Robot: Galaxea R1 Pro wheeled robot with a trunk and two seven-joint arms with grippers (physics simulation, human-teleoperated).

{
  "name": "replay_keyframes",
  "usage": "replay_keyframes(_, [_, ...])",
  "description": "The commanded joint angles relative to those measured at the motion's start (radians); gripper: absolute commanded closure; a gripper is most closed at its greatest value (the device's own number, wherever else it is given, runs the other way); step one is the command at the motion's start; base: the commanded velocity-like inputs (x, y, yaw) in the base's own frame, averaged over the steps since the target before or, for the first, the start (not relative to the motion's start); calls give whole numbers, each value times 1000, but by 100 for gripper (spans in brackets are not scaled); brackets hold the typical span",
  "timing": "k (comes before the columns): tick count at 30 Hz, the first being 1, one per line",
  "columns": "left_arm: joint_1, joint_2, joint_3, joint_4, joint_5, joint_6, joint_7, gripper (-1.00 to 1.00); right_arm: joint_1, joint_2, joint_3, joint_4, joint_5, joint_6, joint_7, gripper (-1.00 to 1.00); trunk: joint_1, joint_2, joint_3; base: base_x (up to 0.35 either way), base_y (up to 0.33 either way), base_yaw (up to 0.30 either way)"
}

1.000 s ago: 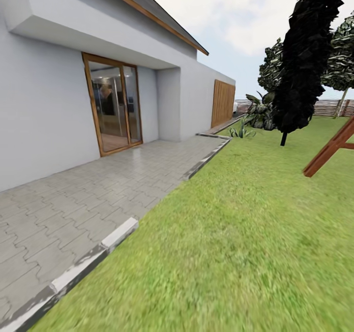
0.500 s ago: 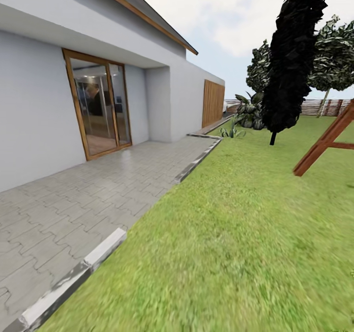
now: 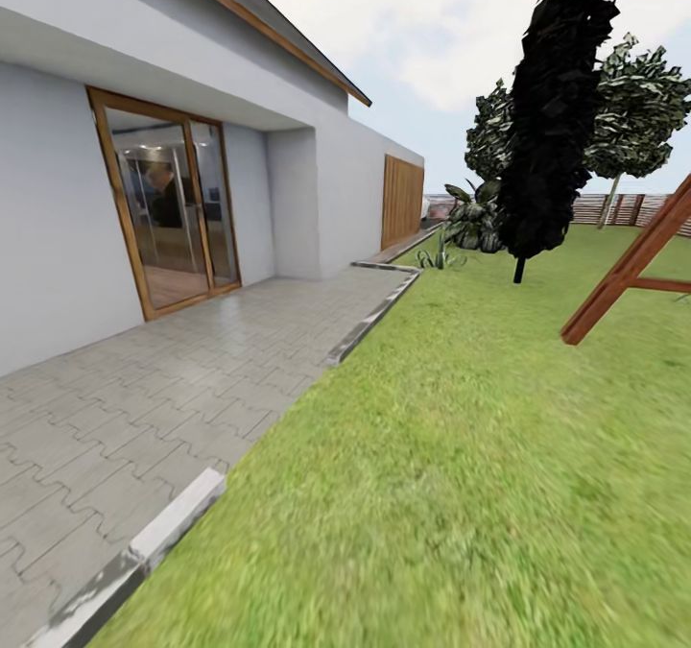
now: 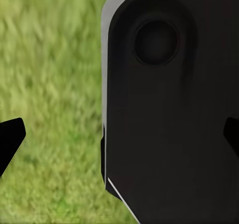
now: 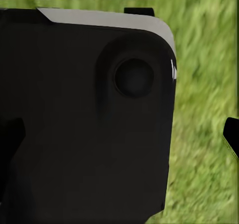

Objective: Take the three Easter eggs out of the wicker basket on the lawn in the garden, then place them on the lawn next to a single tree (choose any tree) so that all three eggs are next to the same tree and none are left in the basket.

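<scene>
While we are in transit, step in hand is locating basket. Head view: lawn ahead, grey patio and house at left, dark conifer and wooden frame beyond. Basket, eggs not seen here; whereabouts unknown. We advise: stay on grass, scan until basket appears.

Left wrist view: dark robot body panel over grass; left gripper fingertips at frame edges, wide apart, holding nothing.

Right wrist view: same dark panel; right gripper fingertips likewise spread, nothing between.
</scene>
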Motion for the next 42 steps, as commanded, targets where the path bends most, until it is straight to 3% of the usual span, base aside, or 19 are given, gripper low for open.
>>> replay_keyframes(1, [0, 0, 1, 0, 2, 0, 0, -100, -1, 0, 0, 2, 0, 1, 1, -100, 1, 0, -1, 298, 0, 0])
replay_keyframes(42, [0, 0, 2, 0, 1, -1, 0, -100, -1, -4, -1, 3, 0, 2, 3, -100, 1, 0, -1, 23, 0, 0])
